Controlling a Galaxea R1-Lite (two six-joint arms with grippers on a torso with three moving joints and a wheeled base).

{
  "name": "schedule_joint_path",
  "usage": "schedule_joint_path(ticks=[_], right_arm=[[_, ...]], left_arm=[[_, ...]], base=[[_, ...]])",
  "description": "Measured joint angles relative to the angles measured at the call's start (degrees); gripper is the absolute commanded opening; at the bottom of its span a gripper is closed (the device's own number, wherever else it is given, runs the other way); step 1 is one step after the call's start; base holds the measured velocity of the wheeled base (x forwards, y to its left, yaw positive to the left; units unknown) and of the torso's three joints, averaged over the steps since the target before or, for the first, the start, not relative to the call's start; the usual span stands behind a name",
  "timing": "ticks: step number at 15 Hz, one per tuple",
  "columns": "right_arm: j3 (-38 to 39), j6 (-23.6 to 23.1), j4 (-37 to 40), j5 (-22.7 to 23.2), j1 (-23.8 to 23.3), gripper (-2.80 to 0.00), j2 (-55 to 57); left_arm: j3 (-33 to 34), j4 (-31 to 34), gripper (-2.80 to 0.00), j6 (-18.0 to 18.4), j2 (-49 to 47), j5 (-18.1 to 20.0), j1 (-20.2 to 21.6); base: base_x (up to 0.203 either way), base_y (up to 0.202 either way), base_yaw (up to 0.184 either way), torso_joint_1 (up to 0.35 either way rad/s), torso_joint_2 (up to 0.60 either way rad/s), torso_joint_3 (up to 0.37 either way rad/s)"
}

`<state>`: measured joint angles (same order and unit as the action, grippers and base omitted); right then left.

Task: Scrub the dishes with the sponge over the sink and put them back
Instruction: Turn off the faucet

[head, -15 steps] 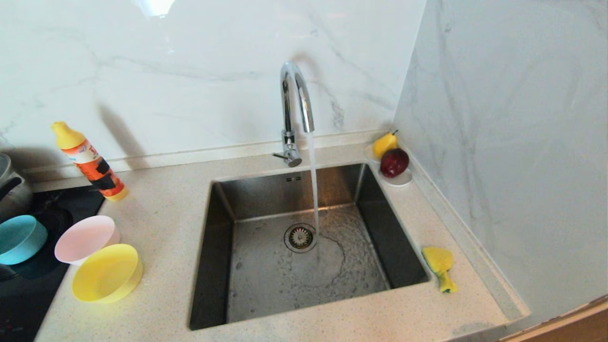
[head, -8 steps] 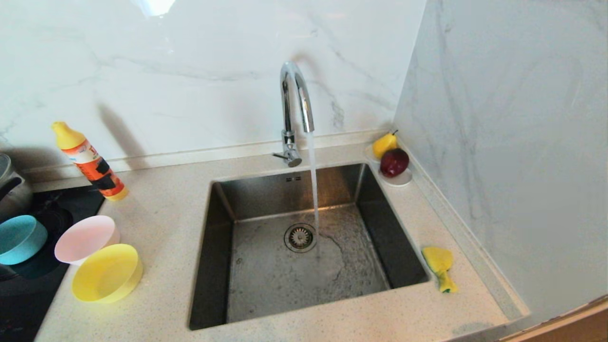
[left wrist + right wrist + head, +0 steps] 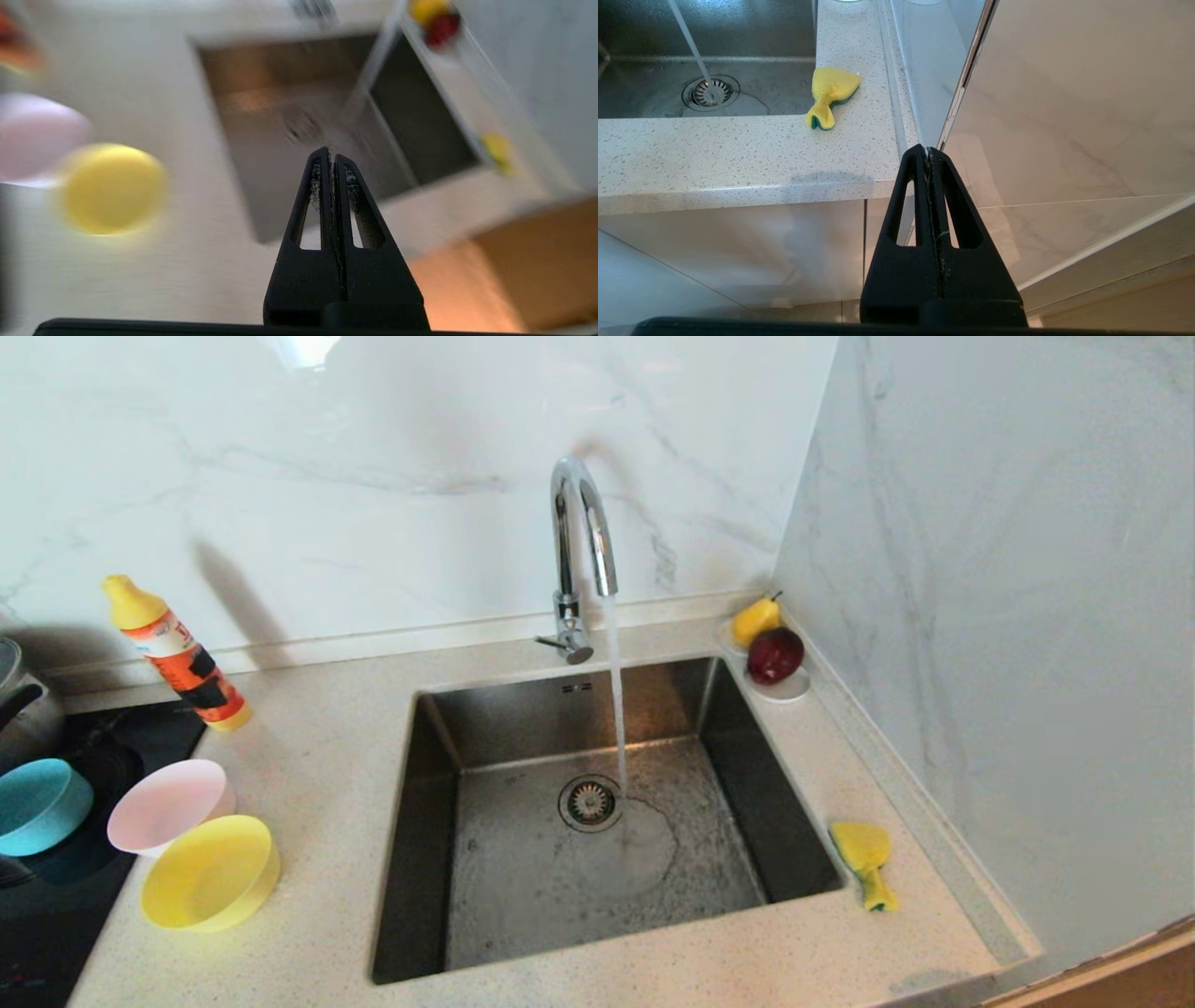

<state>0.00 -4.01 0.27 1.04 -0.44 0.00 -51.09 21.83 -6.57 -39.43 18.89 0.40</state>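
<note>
Sponge [image 3: 864, 861] unmoved beside sink [image 3: 597, 821] | bowls unmoved | left tool [image 3: 332, 154] closed, empty | right tool [image 3: 928, 151] closed, empty

Head view. The only change is on the floor of the sink [image 3: 523, 896], at the centre of the frame. A thin sheet of water [image 3: 644, 859] spreads where the stream [image 3: 616, 709] lands, just right of the drain [image 3: 590, 802]. A second ago its outline is rounded, half a second ago ragged, and now it is rounded again.
</note>
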Motion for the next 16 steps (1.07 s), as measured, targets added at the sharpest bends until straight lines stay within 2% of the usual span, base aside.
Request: schedule_joint_path(ticks=[4,6,8,11,16], right_arm=[[0.0,0.0,0.0,-0.01,0.02,-2.8,0.0],[0.0,0.0,0.0,0.0,0.02,-2.8,0.0],[0.0,0.0,0.0,-0.02,0.02,-2.8,0.0],[0.0,0.02,0.0,0.0,0.0,-2.8,0.0],[0.0,0.02,-0.02,0.0,0.0,-2.8,0.0]], left_arm=[[-10.68,1.89,-2.8,-5.19,-25.59,13.31,-0.91],[-15.06,2.13,-2.8,-7.13,-37.22,18.25,-2.56],[-18.38,1.32,-2.8,-8.17,-46.65,20.55,-4.5],[-21.7,-4.02,-2.8,-10.1,-57.91,21.59,-6.2],[-24.45,-14.85,-2.8,-16.55,-69.61,21.84,-8.06]], base=[[0.0,0.0,0.0,0.0,0.0,0.0],[0.0,0.0,0.0,0.0,0.0,0.0],[0.0,0.0,0.0,0.0,0.0,0.0],[0.0,0.0,0.0,0.0,0.0,0.0],[0.0,0.0,0.0,0.0,0.0,0.0]])
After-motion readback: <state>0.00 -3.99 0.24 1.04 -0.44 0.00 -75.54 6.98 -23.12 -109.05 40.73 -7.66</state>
